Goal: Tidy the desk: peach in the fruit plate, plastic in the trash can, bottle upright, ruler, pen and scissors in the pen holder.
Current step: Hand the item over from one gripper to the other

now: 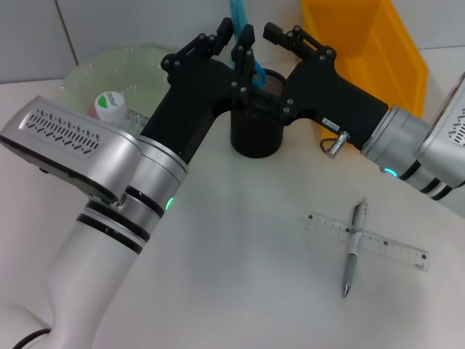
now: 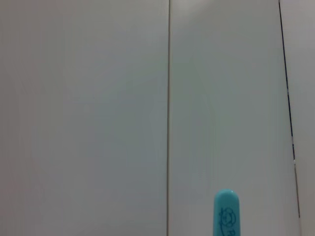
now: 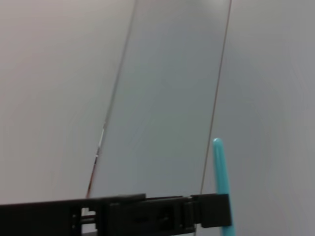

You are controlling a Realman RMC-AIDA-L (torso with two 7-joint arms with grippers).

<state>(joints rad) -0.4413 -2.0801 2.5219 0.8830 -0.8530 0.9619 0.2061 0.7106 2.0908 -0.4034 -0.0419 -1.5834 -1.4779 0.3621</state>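
Head view shows both arms meeting over the black pen holder at the far middle of the white desk. The left tool stands above the holder with its dark fingers closed on the teal scissors, which point upward, their lower part reaching down toward the holder's mouth. The right tool comes in from the right, just beside the left one; its fingers stand wide apart and grip nothing. On the near right of the desk a clear ruler lies flat, and a grey pen lies across it, the two touching and forming a cross. Behind the left arm sits the pale green fruit plate, with a bottle with a green-and-white cap partly hidden by the arm, so I cannot tell how it lies. A yellow bin stands at the far right, behind the right arm. Left wrist view shows only a wall and the rounded teal scissors tip; right wrist view shows the same teal blade rising past a black finger of the other arm
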